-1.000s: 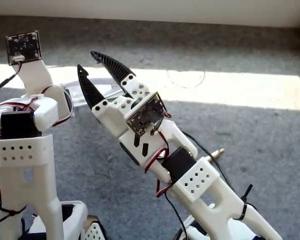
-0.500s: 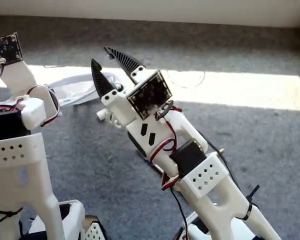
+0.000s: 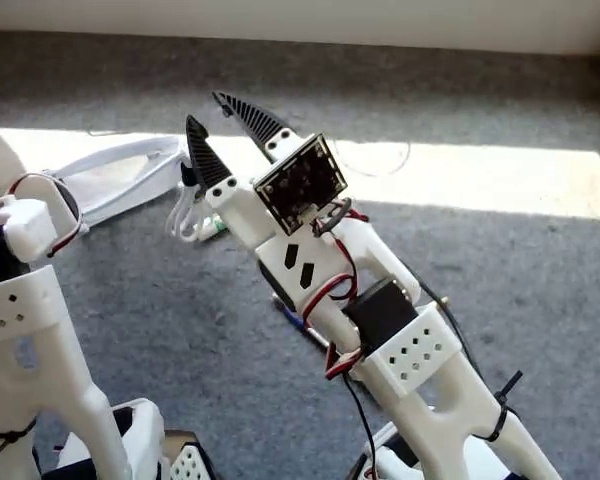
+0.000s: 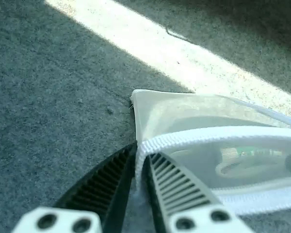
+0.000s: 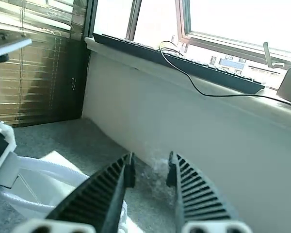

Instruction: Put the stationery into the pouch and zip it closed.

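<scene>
**Holding the pouch open, one arm free**

Standing by the window, I'd say the job is somewhere between filling and zipping. The left gripper (image 4: 140,154) has its jaws pressed together on the corner of the pouch (image 4: 194,114), pinching the white zip tape right at its end. The pouch lies flat on the grey mat (image 3: 500,300), partly in the strip of sunlight, just in front of the left arm (image 3: 25,300).

The right gripper (image 3: 203,110) hangs above the pouch's other end with its jaws spread and nothing between them. A white loop shows at that end of the pouch, just below the black fingers (image 3: 202,160). It may be the zip pull, a strap or something separate, I can't tell which.

As for what's inside, the left wrist view shows the two white tapes lying apart, so the mouth looks unzipped to me. Through the clear side there is something pale with a touch of green (image 4: 252,155), most likely stationery, though I couldn't name the item. A slim blue thing (image 3: 292,320) lies on the mat under the right arm. It could be a pen left out or just a cable.

Next, I reckon the right gripper has to come down. If an item remains it must go in first. Otherwise the gripper must find the zip pull, a small target, and draw it along the tape while the left keeps its pinch so the pouch doesn't drag.
</scene>
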Robot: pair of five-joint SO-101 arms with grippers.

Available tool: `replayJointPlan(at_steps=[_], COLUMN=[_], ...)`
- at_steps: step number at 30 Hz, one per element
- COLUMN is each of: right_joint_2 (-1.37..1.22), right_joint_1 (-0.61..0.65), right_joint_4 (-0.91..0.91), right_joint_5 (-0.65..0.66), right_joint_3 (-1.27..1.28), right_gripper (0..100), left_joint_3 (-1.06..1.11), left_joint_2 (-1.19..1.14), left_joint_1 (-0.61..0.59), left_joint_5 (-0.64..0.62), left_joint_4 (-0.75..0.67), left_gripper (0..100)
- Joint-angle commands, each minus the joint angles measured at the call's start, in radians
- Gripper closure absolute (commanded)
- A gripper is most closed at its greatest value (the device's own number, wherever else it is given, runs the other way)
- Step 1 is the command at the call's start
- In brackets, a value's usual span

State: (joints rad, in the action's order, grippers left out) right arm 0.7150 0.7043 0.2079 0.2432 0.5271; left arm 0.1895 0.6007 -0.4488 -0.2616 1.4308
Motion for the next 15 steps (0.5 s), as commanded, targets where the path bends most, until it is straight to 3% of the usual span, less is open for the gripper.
replayJointPlan(at_steps=[1,4,11,15], right_joint_2=[-0.047,-0.14,-0.357,-0.452], right_joint_1=[-0.041,-0.064,-0.139,-0.153], right_joint_4=[0.002,0.024,0.318,0.401], right_joint_5=[-0.011,-0.051,-0.232,-0.273], right_joint_3=[-0.082,-0.139,-0.463,-0.582], right_gripper=[88.9,88.9,88.9,88.9], left_joint_3=[-0.094,-0.091,-0.079,-0.073], left_joint_2=[0.002,0.002,0.001,0.001], left_joint_1=[-0.01,-0.01,-0.03,-0.082], left_joint_5=[-0.008,-0.008,-0.008,-0.008], left_joint_4=[0.037,0.035,0.032,0.031], left_gripper=[99,99,99,99])
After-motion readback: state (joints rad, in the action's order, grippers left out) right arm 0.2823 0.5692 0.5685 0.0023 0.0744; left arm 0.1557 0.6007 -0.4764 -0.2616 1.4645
